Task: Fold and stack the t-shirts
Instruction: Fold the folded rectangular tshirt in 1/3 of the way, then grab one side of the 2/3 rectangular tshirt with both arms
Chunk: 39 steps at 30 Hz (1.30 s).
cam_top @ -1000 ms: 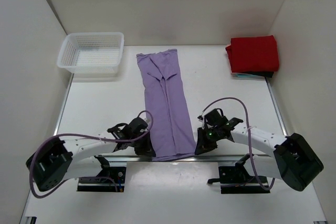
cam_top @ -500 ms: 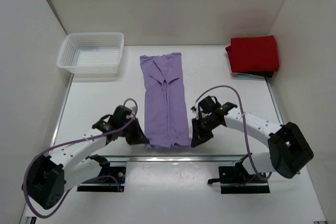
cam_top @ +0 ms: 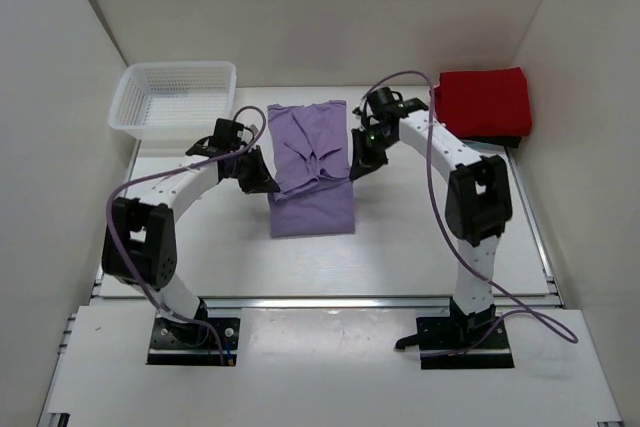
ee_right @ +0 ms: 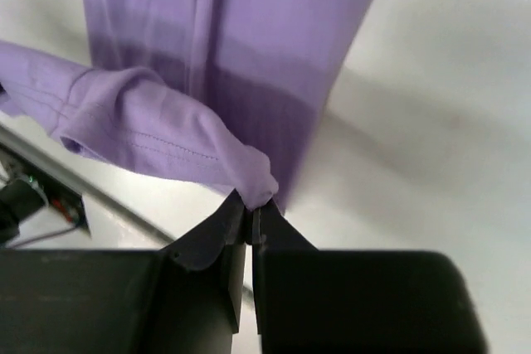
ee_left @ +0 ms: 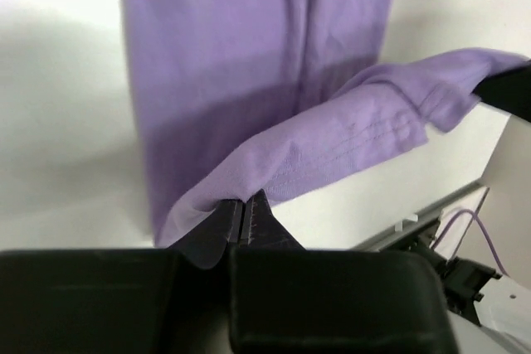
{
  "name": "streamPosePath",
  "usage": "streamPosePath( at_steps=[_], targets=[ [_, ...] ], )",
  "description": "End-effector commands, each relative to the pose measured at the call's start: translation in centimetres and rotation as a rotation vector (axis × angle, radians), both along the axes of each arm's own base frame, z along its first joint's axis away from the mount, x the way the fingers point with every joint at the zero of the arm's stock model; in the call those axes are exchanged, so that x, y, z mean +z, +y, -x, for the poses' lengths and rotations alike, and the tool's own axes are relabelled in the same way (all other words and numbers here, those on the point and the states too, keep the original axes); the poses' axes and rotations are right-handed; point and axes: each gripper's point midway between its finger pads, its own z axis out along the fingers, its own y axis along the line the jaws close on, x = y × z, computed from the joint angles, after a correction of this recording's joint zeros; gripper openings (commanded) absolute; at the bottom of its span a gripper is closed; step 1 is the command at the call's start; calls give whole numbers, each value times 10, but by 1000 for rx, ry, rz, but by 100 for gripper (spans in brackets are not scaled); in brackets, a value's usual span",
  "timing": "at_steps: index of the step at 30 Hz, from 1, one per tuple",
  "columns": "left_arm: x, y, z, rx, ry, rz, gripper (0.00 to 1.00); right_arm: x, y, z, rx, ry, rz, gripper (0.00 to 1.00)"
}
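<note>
Folding step, item one: lavender t-shirt (cam_top: 312, 209) lies lengthwise mid-counter (cam_top: 430, 237), near hem raised and doubled toward the collar. Grip: left pincer (cam_top: 265, 182) pressed onto the left hem corner; right pincer (cam_top: 356, 166) pinching the right corner likewise. Handling advised — carry both corners level and in step, hem taut, and lay it square across the middle of the shirt, short of the collar, before letting go. Item two, red t-shirt (cam_top: 482, 102): folded, far right corner.

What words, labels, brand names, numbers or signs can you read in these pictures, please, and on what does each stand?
None: no readable text shows in any view.
The purple t-shirt, the folded red t-shirt and the white mesh basket are all plain, with no print or label showing.
</note>
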Motion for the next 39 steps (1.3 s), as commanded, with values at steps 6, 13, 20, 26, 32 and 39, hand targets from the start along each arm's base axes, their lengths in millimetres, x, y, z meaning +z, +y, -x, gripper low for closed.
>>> streamPosePath(
  at_steps=[6, 13, 20, 26, 32, 39],
  targets=[
    [1, 10, -63, -2, -46, 6, 6, -11, -1, -72, -7, -3, 71, 0],
    [25, -4, -131, 59, -188, 143, 57, -5, -2, -110, -63, -105, 115, 28],
    [37, 11, -133, 126, -222, 157, 50, 34, -19, -118, -176, -251, 125, 52],
    [-9, 19, -44, 105, -84, 77, 60, 13, -34, -56, -247, -183, 47, 54],
    [-42, 19, 26, 103, -21, -6, 67, -49, -20, 27, -280, 44, -85, 56],
    [-66, 7, 41, 155, 13, 13, 67, -63, 12, 51, -263, 110, -172, 56]
  ],
)
